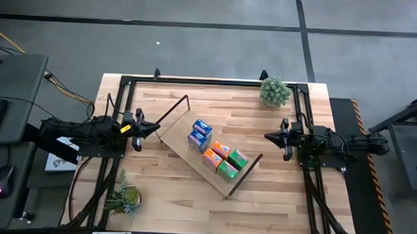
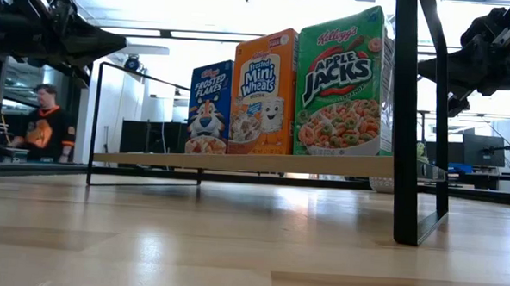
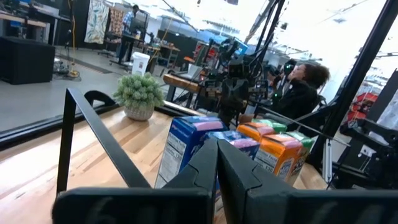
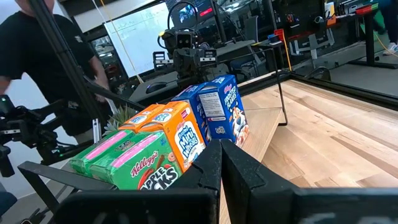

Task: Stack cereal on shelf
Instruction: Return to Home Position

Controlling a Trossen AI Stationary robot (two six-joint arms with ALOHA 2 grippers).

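Since all six boxes stand on the board, the stacking itself looks finished, and the step in hand reads as the retreat to rest. The table (image 1: 192, 186) carries everything, with the left arm (image 1: 90, 130) reaching in from its left edge and the right arm (image 1: 333, 143) from its right edge, neither touching the load. Between them the shelf (image 1: 174, 135) lies on a diagonal, one black wire end toward the far left and the other toward the near right. On it the cereal stands upright in three colour pairs, packed side by side: the blue boxes (image 1: 200, 133) toward the far-left end, the orange boxes (image 1: 215, 155) in the middle, the green boxes (image 1: 232, 164) toward the near-right end (the far-left stretch of board is bare). The left jaws sit near the shelf's far-left wire end, and the left wrist view shows them pressed together with nothing between them. The right jaws, likewise together and empty, sit near the near-right wire end. As I judge it, the next move calls for no grasp at all. Each arm only needs to draw back and fold toward its own side, jaws together and clear of the wire ends, since a brush against either end could shift the board and topple the row.
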